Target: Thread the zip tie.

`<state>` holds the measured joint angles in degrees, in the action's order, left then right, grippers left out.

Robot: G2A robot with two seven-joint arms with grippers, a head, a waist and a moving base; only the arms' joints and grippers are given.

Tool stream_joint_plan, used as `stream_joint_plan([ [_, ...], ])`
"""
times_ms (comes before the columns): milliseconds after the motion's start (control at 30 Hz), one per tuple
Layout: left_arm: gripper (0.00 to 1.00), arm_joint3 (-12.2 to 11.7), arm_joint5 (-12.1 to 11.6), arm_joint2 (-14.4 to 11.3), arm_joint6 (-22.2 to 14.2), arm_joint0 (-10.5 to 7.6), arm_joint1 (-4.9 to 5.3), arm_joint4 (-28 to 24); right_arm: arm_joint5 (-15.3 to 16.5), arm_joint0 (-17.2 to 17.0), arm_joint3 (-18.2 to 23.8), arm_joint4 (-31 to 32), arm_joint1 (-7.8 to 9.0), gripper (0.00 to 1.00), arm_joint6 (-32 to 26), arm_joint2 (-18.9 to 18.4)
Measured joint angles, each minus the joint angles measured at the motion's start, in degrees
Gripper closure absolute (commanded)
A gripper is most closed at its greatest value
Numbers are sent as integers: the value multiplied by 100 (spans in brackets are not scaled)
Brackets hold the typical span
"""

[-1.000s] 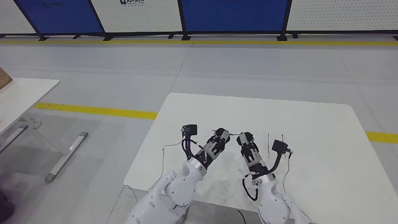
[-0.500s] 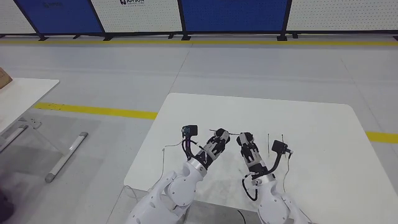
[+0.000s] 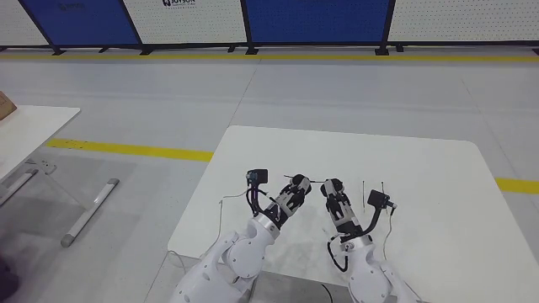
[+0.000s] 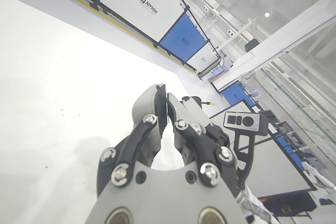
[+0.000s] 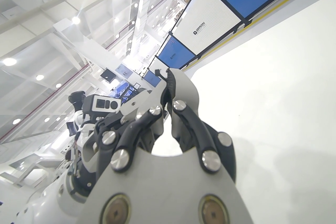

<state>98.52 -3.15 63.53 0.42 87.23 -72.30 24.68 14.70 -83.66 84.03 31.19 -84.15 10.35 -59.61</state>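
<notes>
Zip tie (image 5: 160, 72), as far as I can judge, is the small black piece poking out past the fingertips of the right gripper (image 5: 168, 79), whose fingers are clamped tight on it. The visible stub runs crosswise to those fingers and points off toward the other arm's side. How much strap there is in all is too small to tell. The left gripper (image 4: 167, 100) sits just beside it over the white table (image 3: 404, 156), its dark ribbed pads pressed together. Some strap seems to be pinched between them. From above, both tools point away from the robot, angled inward and near each other, the left gripper (image 3: 296, 183) a short gap from the right gripper (image 3: 329, 188). Neither one is plainly the nearer to the tie, since it reaches both. My guess is that the coming move depends on closing that sideways gap, so that the stub lines up with whatever the left tool offers. As for writing, the wall panels (image 3: 316, 4) beyond the table carry a logo with a word beside it. I see no label on the tie or on the fingers.
</notes>
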Motion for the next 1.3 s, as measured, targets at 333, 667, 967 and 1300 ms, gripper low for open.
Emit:
stream_joint_plan([
  [333,100,9,64,9,-69,9,13,137,-89,-12,61,144,2,100,31,-14],
  [667,95,62,136,-13,-69,19,14,184,-156,-46,114,265,15,100,-2,-55],
  [967,100,69,189,-46,-77,-5,9,226,-184,-53,139,336,25,100,-11,-100],
  [1300,100,64,211,-73,32,-35,-16,33,-160,-51,152,237,28,4,-95,-137],
])
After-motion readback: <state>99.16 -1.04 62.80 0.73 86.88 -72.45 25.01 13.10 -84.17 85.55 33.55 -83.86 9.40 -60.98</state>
